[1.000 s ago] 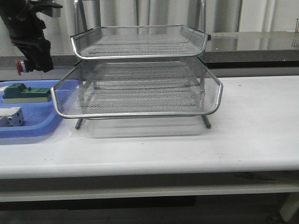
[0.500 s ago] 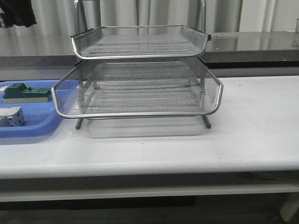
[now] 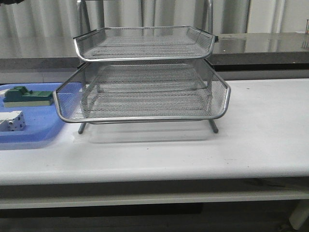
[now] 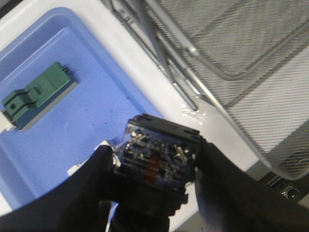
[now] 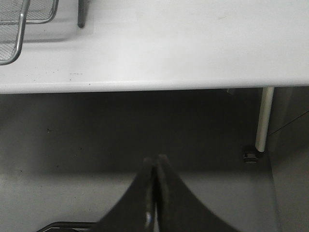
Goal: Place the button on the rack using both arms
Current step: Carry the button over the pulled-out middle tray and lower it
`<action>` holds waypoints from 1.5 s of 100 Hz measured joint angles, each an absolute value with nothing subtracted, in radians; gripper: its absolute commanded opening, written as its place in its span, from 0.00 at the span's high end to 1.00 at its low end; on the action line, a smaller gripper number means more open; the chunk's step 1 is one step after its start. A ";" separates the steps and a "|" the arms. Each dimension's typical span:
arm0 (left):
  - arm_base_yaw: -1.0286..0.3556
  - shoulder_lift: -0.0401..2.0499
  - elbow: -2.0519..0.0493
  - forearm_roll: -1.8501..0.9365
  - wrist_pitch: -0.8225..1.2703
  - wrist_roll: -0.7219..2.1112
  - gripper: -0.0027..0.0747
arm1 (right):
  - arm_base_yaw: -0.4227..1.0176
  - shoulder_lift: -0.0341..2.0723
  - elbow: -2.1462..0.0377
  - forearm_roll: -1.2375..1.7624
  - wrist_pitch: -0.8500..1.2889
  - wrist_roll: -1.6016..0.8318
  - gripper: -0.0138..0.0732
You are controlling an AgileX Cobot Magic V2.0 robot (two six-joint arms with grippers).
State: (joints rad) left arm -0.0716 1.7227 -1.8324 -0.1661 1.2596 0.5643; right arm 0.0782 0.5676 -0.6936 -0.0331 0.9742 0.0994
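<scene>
A: How many things are out?

B: One rack [image 3: 145, 79] on the white desk [image 3: 260, 140], two mesh tiers showing in the front view. One blue tray [image 3: 29, 130] just left of it, holding one green block [image 3: 26, 95] and one white part [image 3: 12, 121].

A: And the button?

B: One button [image 4: 155, 157], pinched in the left hand [image 4: 153, 191], high over the blue tray's edge beside the rack's corner (only its rear block shows).

A: The right hand?

B: The right hand [image 5: 155, 193] has its fingers pressed together, out past the desk's front edge. The desk right of the rack lies bare.
</scene>
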 measured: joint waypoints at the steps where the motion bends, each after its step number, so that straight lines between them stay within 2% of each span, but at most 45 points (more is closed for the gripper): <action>1: -0.076 1.720 -1.830 -0.168 1.260 0.564 0.99 | 0.078 0.568 -0.694 -0.033 0.974 0.099 0.92; 41: -0.423 1.712 -1.802 -0.184 1.260 0.564 0.99 | 0.078 0.568 -0.694 -0.033 0.976 0.099 0.92; 58: -0.518 1.779 -1.802 -0.186 1.258 0.564 0.99 | 0.078 0.568 -0.694 -0.033 0.976 0.099 0.92; 81: -0.566 1.883 -1.802 -0.186 1.211 0.586 0.99 | 0.078 0.568 -0.694 -0.033 0.976 0.099 0.92; 125: -0.568 2.006 -1.802 -0.157 1.135 0.593 0.98 | 0.078 0.568 -0.694 -0.033 0.976 0.099 0.92; 132: -0.568 2.012 -1.802 -0.157 1.135 0.593 0.94 | 0.078 0.568 -0.694 -0.033 0.976 0.099 0.92; 139: -0.568 2.016 -1.802 -0.157 1.135 0.595 0.85 | 0.078 0.568 -0.694 -0.033 0.976 0.099 0.92; 150: -0.568 2.017 -1.802 -0.157 1.135 0.597 0.64 | 0.078 0.568 -0.694 -0.033 0.976 0.099 0.92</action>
